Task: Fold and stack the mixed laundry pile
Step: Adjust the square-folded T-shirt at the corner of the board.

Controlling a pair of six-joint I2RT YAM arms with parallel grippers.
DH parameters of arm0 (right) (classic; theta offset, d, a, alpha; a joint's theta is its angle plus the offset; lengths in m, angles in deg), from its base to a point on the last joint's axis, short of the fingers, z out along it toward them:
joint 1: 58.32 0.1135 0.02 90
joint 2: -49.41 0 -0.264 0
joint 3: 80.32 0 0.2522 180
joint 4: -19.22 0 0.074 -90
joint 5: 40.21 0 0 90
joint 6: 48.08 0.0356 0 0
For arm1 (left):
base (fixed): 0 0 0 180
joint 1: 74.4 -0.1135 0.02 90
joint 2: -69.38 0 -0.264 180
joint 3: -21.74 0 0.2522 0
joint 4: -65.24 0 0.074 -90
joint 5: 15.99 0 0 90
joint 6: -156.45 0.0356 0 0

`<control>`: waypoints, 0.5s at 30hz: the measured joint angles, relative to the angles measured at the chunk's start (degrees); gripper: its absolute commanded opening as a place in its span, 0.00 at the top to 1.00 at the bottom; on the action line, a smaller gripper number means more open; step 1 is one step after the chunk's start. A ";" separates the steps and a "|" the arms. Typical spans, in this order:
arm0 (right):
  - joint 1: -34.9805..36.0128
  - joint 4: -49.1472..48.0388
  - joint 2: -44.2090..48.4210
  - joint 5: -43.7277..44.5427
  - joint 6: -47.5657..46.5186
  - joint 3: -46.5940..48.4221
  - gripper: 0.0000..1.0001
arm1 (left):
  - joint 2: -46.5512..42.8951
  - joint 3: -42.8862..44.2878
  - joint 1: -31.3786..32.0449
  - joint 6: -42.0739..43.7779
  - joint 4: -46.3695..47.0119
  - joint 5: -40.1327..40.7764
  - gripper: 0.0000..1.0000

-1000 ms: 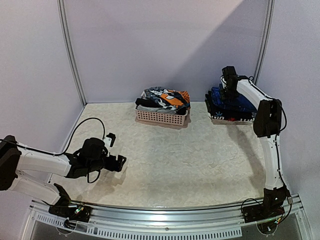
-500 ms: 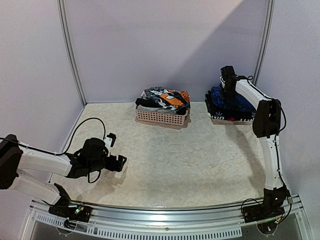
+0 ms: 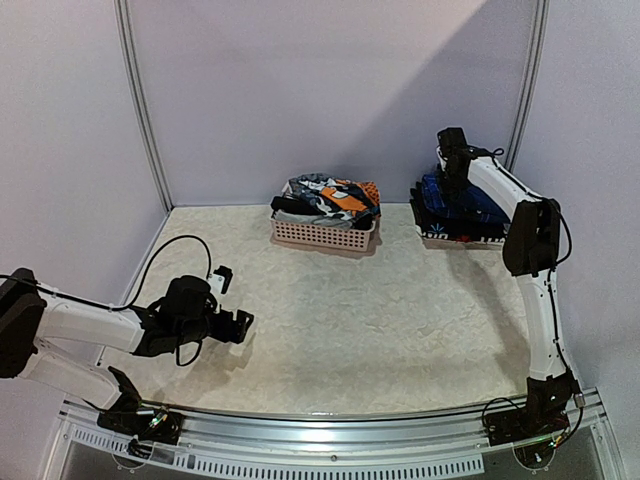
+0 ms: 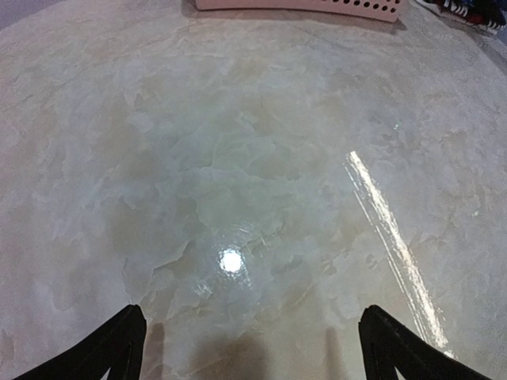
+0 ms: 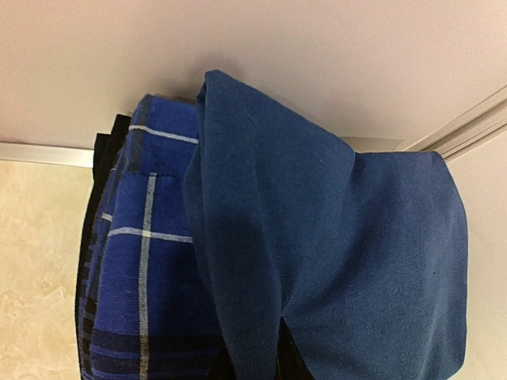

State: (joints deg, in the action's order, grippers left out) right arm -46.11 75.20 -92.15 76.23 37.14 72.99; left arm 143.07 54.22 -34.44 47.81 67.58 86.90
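The mixed laundry pile [image 3: 325, 197] fills a pale pink basket [image 3: 322, 236] at the back middle, showing orange, black and white cloth. A stack of folded garments [image 3: 455, 215] lies at the back right. My right gripper [image 3: 457, 186] stands over that stack, shut on a fold of the top plain blue garment [image 5: 341, 237], which bunches into the jaws [image 5: 282, 366]. Under it lies a blue plaid piece [image 5: 146, 277]. My left gripper [image 3: 232, 300] hovers low at the near left, open, with only bare table between its fingers [image 4: 253, 348].
The walls meet right behind the stack. The basket's rim [image 4: 301, 5] and the edge of the stack [image 4: 467, 9] show at the top of the left wrist view. A light glare marks the marbled table [image 4: 238, 158].
My right gripper has shut on the blue garment and shifted slightly up and to the left. The left arm has not moved.
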 measured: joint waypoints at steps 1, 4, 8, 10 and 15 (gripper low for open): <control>0.09 -0.11 0.00 0.07 0.00 0.13 1.00 | 0.00 0.00 0.00 0.00 0.07 -0.02 0.05; 0.42 -0.15 0.00 0.11 0.02 0.17 1.00 | 0.00 0.00 0.00 0.00 0.48 -0.02 0.05; 0.83 -0.22 0.00 0.28 0.07 0.28 1.00 | 0.00 0.00 0.00 0.00 0.81 -0.02 0.05; 0.98 -0.24 0.00 0.24 0.35 0.35 0.99 | 0.00 0.00 0.00 0.00 0.81 -0.02 0.05; 1.18 -0.28 -0.02 0.04 1.09 0.39 0.92 | 0.00 0.00 0.00 0.00 0.81 -0.02 0.05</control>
State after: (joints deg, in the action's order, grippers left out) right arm -44.93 74.92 -92.17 76.27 38.23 73.38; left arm 143.07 54.22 -34.44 47.81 68.39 86.87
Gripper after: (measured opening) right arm 0.079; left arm 0.953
